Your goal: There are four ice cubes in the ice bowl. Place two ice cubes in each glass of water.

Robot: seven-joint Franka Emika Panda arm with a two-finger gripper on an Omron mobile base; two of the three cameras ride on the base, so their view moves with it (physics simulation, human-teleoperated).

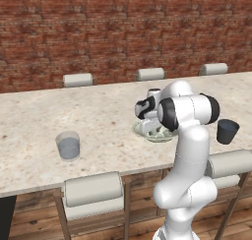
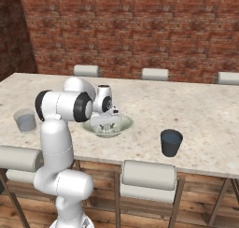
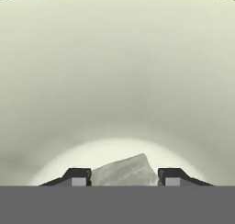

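My gripper (image 3: 124, 178) is down inside the ice bowl (image 3: 114, 71), whose pale greenish-cream wall curves around it. A pale grey ice cube (image 3: 123, 169) fills the gap between the two fingertips, touching both. From the base, the hand (image 2: 106, 122) reaches down into the ice bowl (image 2: 126, 124) at mid-counter; other cubes are hidden by it. The see-through glass of water (image 1: 68, 145) stands far to the bowl's left. To the bowl's right, near the front edge, is the dark navy glass (image 1: 227, 131). In the left base view my arm covers part of the bowl (image 1: 139, 130).
The long marble counter (image 1: 98, 116) runs across both base views, with a brick wall behind. Padded stools (image 1: 93, 190) stand along the near edge and more (image 1: 150, 74) along the far side. Open counter lies between the bowl and each glass.
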